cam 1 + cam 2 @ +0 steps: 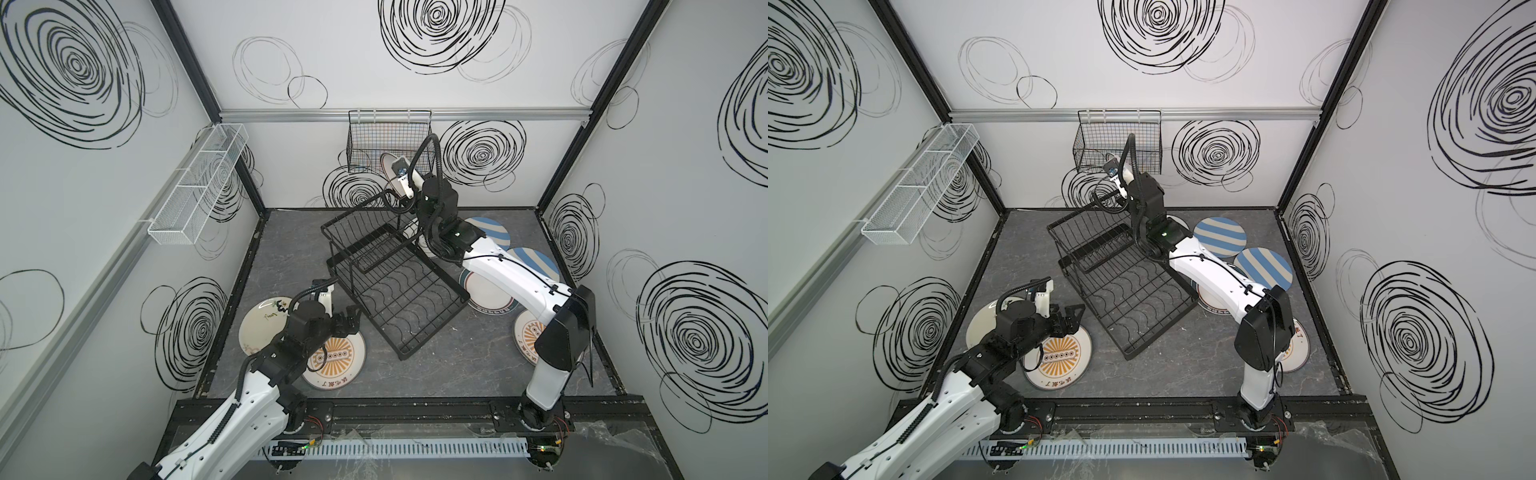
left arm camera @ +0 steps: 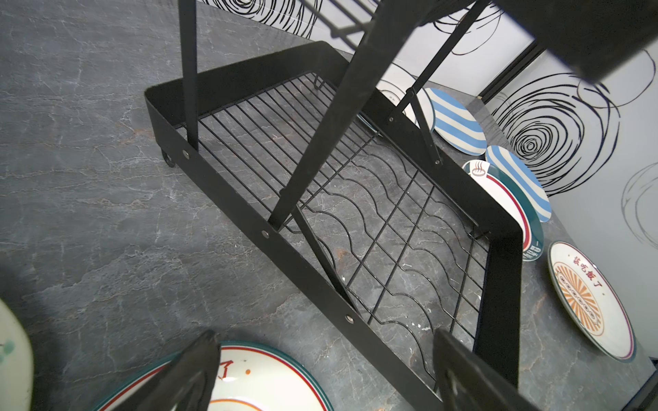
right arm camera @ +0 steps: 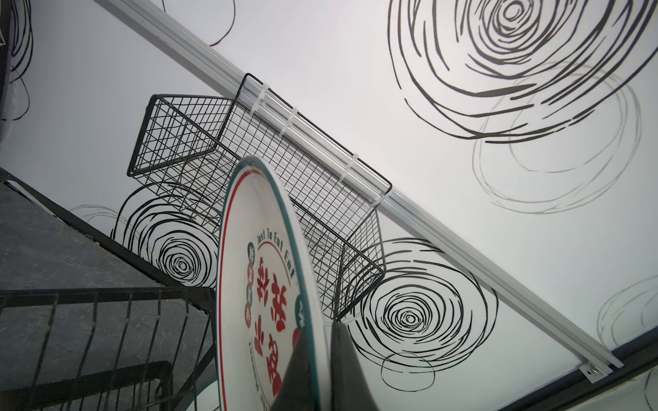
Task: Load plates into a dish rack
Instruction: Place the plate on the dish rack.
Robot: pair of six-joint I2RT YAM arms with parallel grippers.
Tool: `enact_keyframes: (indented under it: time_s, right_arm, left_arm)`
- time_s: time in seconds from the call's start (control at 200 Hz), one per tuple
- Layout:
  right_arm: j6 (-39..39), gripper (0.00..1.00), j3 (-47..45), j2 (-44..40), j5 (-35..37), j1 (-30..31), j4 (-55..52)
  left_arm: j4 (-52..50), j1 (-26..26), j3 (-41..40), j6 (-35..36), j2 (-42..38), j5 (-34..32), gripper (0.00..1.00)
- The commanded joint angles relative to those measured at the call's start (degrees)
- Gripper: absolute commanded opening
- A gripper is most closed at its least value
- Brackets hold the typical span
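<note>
The black two-tier dish rack (image 1: 395, 286) stands slantwise mid-floor. My right gripper (image 3: 322, 373) is shut on the rim of a red-character plate (image 3: 249, 284), held on edge high above the rack's upper basket (image 3: 106, 320) at the back; in a top view this plate (image 1: 388, 166) shows behind the wrist. My left gripper (image 2: 325, 341) is open and empty, low beside the rack's near-left rim (image 2: 228, 199), over an orange sunburst plate (image 1: 340, 365). A cream plate (image 1: 266, 324) lies to its left. Right of the rack lie two blue-striped plates (image 1: 494, 232), a green-red rimmed plate (image 1: 486, 291) and another sunburst plate (image 1: 525, 336).
A black fine-mesh basket (image 1: 388, 137) hangs on the back wall just behind the lifted plate. A white mesh tray (image 1: 199, 183) hangs on the left wall. Patterned walls close in three sides, and a black rail runs along the front.
</note>
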Motion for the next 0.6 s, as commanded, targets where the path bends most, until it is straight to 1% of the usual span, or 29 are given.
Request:
enact_keyframes:
  time_s: [0.0, 0.225, 0.375, 0.455, 0.595]
  right_arm:
    - [-2.4, 0.0, -0.7, -1.2, 3.8, -0.8, 5.2]
    - [0.0, 0.0, -2.6, -2.2, 2.2, -1.6, 4.2]
    - [0.5, 0.0, -3.7, -2.5, 2.8, -1.9, 4.4]
    - [2.0, 0.0, -4.2, -2.8, 2.4, -2.5, 3.9]
    - [4.2, 0.0, -7.3, -4.4, 1.6, -3.8, 4.6]
  left_arm:
    - [1.0, 0.5, -0.3, -0.1, -0.6, -0.5, 0.96]
    - [1.1, 0.5, -0.3, -0.1, -0.4, -0.4, 0.96]
    - [1.0, 0.6, -0.3, -0.1, -0.4, -0.5, 0.96]
    - [1.0, 0.6, -0.2, -0.1, -0.2, -0.5, 0.96]
    - [1.1, 0.7, -0.2, -0.1, -0.1, -0.4, 0.96]
